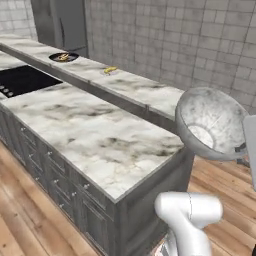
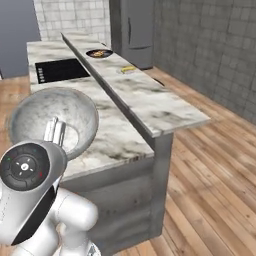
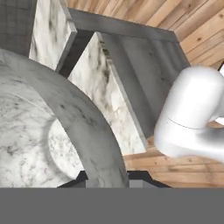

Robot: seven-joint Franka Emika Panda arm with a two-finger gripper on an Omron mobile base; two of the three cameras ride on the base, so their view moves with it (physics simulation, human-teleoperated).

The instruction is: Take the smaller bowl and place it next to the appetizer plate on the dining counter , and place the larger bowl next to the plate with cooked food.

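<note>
- Gripper [image 3: 107, 177] is clamped on the rim of the larger bowl [image 1: 212, 122], its fingers nearly together; the hand view shows the rim running down between the dark fingertips.
- Left base view shows the grey speckled bowl tipped on its side in the air, just past the near end of the dining counter [image 1: 145, 92].
- Right base view shows silver fingers [image 2: 54, 131] reaching into the bowl.
- Farther along the counter sit the appetizer plate [image 2: 127, 69] with a banana, then the plate with cooked food [image 2: 99, 53].

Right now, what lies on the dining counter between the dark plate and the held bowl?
The banana plate, then bare counter toward the bowl, in both base views.
</note>
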